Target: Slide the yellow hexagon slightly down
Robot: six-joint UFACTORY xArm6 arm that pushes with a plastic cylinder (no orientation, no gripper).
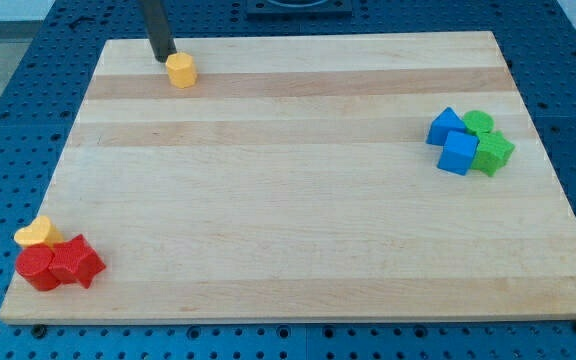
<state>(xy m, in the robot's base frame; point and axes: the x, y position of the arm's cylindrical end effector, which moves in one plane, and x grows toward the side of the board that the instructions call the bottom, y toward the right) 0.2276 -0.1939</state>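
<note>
Camera view, bench: pale wooden board [298, 230] on a blue perforated base.
Camera view, target: yellow hexagon [181, 69] near the view's top-left corner of the board, alone, well apart from every other block.
Camera view, my tip: [161, 58] on the board just beside the hexagon, at its upper-left; whether it touches the block, cannot tell.
Camera view, end effector: a plain dark rod, no jaws, so nothing to open or close; it holds nothing.
Why placed so: the tip sits on the top side of the hexagon, judged right for pushing it toward the view's bottom, though its leftward offset may skew the slide rightward.
Camera view, left cluster: a yellow block [37, 233], shape unclear, touching two red blocks [60, 266] at the bottom-left corner.
Camera view, right cluster: two blue blocks [452, 140] and two green blocks [487, 141] bunched at the right edge.
Task stage: judged at the start; hexagon lies close to the top edge.
Risk: a short push only; overshoot is likely if contact is firm.
</note>
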